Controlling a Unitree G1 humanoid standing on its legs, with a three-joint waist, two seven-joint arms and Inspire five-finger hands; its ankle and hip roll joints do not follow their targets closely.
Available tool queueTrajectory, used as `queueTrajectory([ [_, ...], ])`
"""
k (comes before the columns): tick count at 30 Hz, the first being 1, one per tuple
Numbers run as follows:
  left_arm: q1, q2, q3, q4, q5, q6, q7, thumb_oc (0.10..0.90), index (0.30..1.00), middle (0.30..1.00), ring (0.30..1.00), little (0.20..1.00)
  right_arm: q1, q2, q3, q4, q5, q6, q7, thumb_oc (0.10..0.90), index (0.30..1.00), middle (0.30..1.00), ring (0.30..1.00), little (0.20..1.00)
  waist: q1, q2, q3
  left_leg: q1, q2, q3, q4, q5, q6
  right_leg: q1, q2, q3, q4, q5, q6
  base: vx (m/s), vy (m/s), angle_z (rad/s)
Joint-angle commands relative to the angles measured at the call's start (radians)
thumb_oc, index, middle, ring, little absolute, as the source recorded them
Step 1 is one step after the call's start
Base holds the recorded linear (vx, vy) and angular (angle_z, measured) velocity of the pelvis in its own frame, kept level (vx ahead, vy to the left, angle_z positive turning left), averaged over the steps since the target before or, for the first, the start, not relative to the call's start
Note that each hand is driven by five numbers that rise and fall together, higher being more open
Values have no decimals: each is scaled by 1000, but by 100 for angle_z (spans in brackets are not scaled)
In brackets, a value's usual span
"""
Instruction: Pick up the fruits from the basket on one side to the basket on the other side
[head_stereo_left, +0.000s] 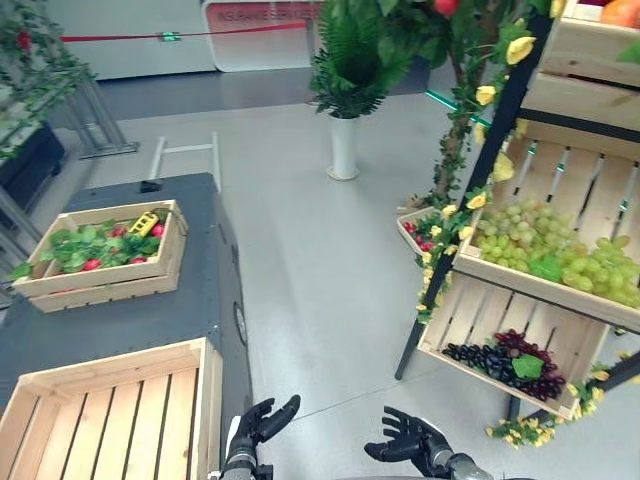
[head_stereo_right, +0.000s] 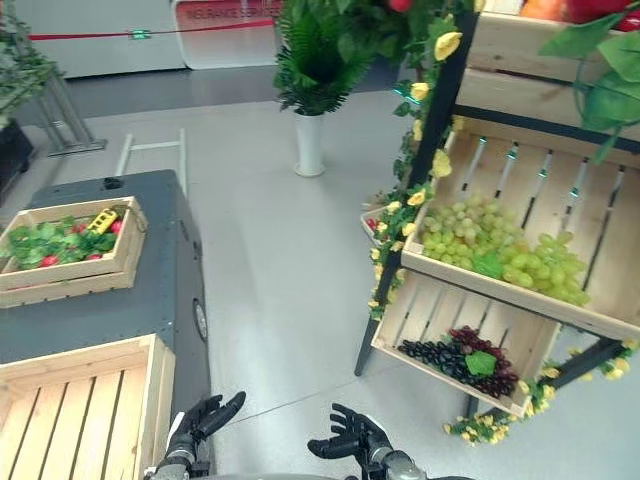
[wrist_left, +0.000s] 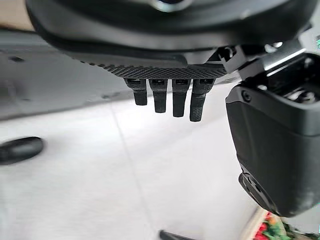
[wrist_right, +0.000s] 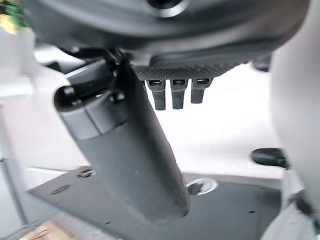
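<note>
Showroom fruit stall, crate shelves (head_stereo_left: 560, 290), grapes (head_stereo_left: 545, 250), potted plant (head_stereo_left: 345, 70)

pale green grapes (head_stereo_left: 550, 252); dark purple grapes (head_stereo_left: 495, 358); grey table (head_stereo_left: 120, 325).

The empty crate (head_stereo_left: 105, 405) at seven o'clock is cut off by the bottom and left edges. The orange fruit (head_stereo_left: 622, 12) at one o'clock is cut by the top right corner. In the far crate (head_stereo_left: 100, 256) at nine o'clock, leaves hide most of the red fruits (head_stereo_left: 92, 264); the kind is too small to tell. The plant (head_stereo_left: 365, 50) at twelve o'clock is cut by the top edge.
</note>
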Motion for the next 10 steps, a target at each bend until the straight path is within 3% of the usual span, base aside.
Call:
queueTrajectory([
  [1, -132, -14, -5, 56, 83, -39, -22, 800, 900, 900, 900, 900, -143, 31, -34, 92, -10, -47, -73, 800, 900, 900, 900, 900, 19, -4, 33, 27, -57, 3, 10, -124, 47, 66, 32, -47, 11, -99, -41, -11, -34, 34],
  [4, -115, -12, -3, 83, 107, -22, -44, 800, 900, 900, 900, 900, -144, 31, -76, 161, -3, -19, -125, 800, 900, 900, 900, 900, 26, 0, 31, 27, -58, -5, 10, -122, 48, 72, 35, -54, 11, -101, -44, 15, -19, 16],
  [10, -90, -22, 12, 109, 105, -14, -56, 800, 900, 900, 900, 900, -123, 35, -175, 236, 27, -40, -184, 800, 900, 900, 900, 900, 25, 11, 28, 26, -59, -16, 10, -122, 50, 75, 39, -52, 11, -104, -47, 21, 2, 1],
])
